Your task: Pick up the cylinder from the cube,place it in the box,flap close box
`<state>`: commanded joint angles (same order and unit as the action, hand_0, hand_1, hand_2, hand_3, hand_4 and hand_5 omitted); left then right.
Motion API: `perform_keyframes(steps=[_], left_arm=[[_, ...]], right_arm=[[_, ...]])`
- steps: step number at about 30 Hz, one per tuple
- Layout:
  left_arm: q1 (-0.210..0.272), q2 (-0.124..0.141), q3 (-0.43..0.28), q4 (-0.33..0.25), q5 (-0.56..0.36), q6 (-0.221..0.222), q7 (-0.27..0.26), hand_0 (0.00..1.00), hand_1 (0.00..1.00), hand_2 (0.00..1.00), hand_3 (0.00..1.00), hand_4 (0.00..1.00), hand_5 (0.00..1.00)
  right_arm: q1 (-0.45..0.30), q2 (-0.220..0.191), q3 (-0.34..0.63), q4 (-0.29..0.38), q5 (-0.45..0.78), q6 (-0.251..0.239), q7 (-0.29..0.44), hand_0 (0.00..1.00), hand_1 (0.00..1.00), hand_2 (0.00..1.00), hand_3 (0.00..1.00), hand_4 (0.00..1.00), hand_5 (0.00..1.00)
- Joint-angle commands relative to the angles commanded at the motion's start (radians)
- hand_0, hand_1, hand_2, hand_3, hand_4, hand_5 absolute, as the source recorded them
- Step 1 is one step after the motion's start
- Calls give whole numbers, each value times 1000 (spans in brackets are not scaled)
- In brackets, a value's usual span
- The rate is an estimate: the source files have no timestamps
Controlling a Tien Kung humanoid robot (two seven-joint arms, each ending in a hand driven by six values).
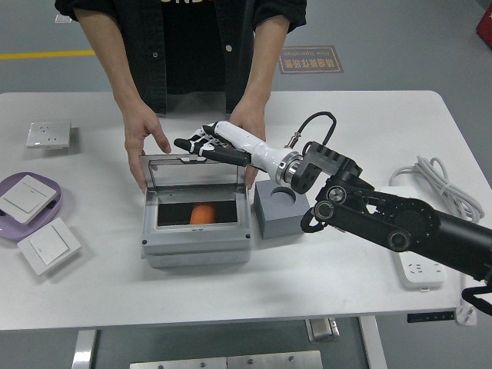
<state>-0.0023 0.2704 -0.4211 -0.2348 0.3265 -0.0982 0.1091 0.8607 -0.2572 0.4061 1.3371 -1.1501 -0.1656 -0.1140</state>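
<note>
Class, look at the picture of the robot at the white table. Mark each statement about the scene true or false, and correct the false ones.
1. The orange cylinder lies inside the grey box. True.
2. The box lid is fully shut. False: it stands raised at the back, and the inside shows.
3. The right hand is at the lid's top edge. True.
4. The cylinder still sits in the cube. False: the cube's round hole is empty.
5. A person's hands are at the box's far side. True.
6. The purple plate lies right of the box. False: it lies at the table's left edge.
</note>
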Motion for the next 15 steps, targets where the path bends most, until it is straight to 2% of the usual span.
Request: perform_keyframes(steps=[8,9,11,15], left_arm=[[1,0,-41,-7,39,0,3,689,692,670,704,685,202],[1,0,-48,-8,47,0,3,688,692,671,704,686,203],[2,0,-63,-10,60,0,4,688,692,671,704,686,203],[5,3,-100,-15,95,0,5,687,692,671,705,687,204]], right_arm=[[-10,-64,-26,138,-25,-1,-18,768,686,697,680,998,998],[-11,-72,-31,156,-27,0,-24,735,685,696,680,995,998],[-11,-87,-42,190,-28,4,-36,735,685,696,680,995,998],[-15,-106,-74,230,23,54,-68,717,679,698,684,992,998]])
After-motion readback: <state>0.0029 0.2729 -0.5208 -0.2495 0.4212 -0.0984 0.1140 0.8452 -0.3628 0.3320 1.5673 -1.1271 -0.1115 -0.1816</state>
